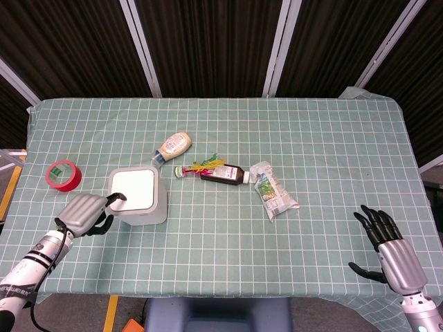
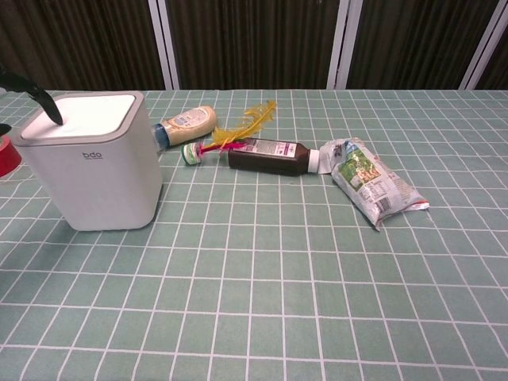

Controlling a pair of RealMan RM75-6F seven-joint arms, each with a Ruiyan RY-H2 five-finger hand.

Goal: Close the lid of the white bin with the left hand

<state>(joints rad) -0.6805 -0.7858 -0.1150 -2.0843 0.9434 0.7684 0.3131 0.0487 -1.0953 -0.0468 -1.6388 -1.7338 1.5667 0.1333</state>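
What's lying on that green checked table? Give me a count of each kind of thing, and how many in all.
Bins: 1, the white bin, lid down
Bottles: 2, the mayonnaise bottle and the dark bottle
Feather shuttlecocks: 1, the feather shuttlecock
Snack packets: 1, the snack packet
Tape rolls: 1, the red tape roll
Total: 6

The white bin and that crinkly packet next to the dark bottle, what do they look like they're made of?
The white bin looks like matte moulded plastic: smooth even walls, rounded corners, and a small printed logo on the front. The packet seems to be thin printed plastic film, with glossy wrinkles and a crimped end seal. The dark bottle beside it looks like shiny plastic or glass; I can't tell which.
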